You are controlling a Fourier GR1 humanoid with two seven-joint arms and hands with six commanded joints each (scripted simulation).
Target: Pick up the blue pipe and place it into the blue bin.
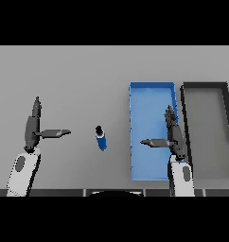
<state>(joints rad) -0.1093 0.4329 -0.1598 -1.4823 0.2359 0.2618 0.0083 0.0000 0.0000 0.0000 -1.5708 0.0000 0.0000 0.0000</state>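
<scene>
Fingers on both my hands are straight and holding nothing: right hand over the bin, left hand out left. Pipe lies on the tabletop between them, just left of the bin.

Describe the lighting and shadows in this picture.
Head view: even, flat light, no glare; table uniformly grey; pipe casts almost no shadow; blue bin evenly lit; dark bin shows grey inside; both hands, left and right, dark without highlights.

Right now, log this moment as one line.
blue pipe: on table, untouched | blue bin: empty | left hand: open, idle | right hand: open, over bin
</scene>
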